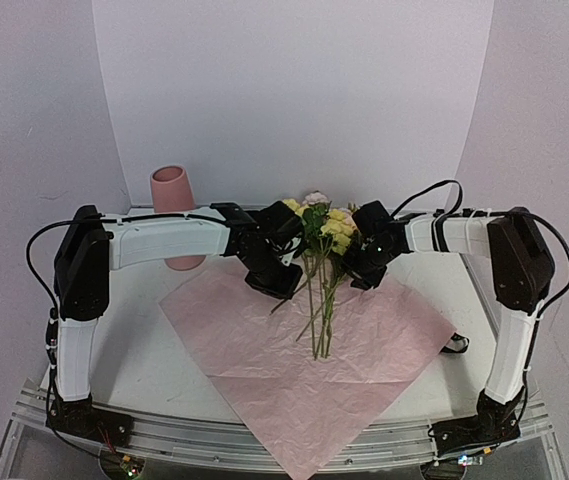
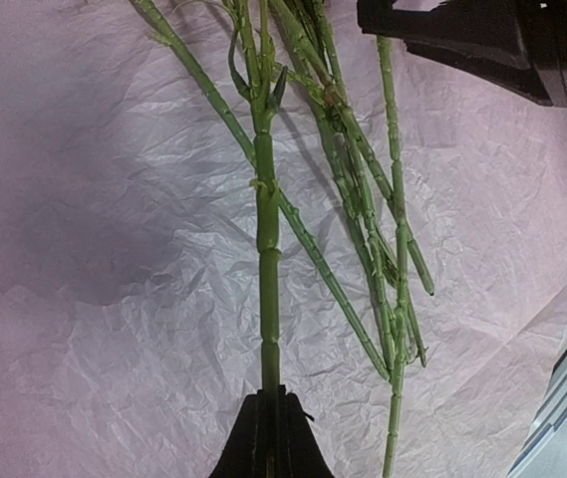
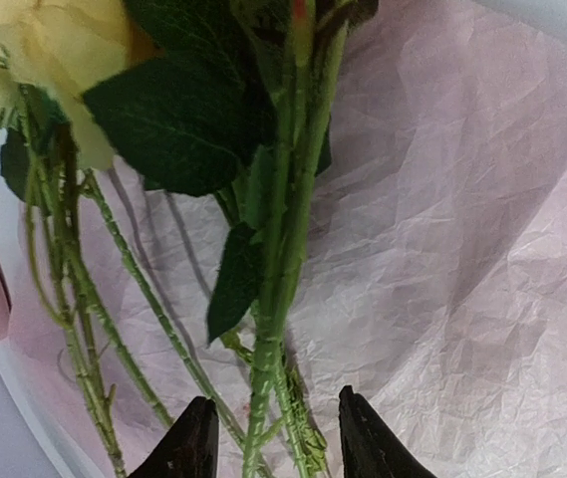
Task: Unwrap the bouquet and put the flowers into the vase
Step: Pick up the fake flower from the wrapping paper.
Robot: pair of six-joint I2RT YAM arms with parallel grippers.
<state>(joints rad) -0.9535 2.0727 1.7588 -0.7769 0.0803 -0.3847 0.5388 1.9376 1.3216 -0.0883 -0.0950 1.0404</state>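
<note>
We see the left arm and the right arm, both with white shells and black joints. Thin black cables loop along each of them. The left tool and the right tool have black, tapered fingers.

You are looking at a robotics lab cell, a staged test bench. A plain white backdrop curves up behind the white table, with bare pale walls to the left and right. The left arm and right arm are bolted to an aluminium rail along the near edge, with black cables looping loose. The vase at the far left and the flowers in the middle sit among this hardware.
</note>
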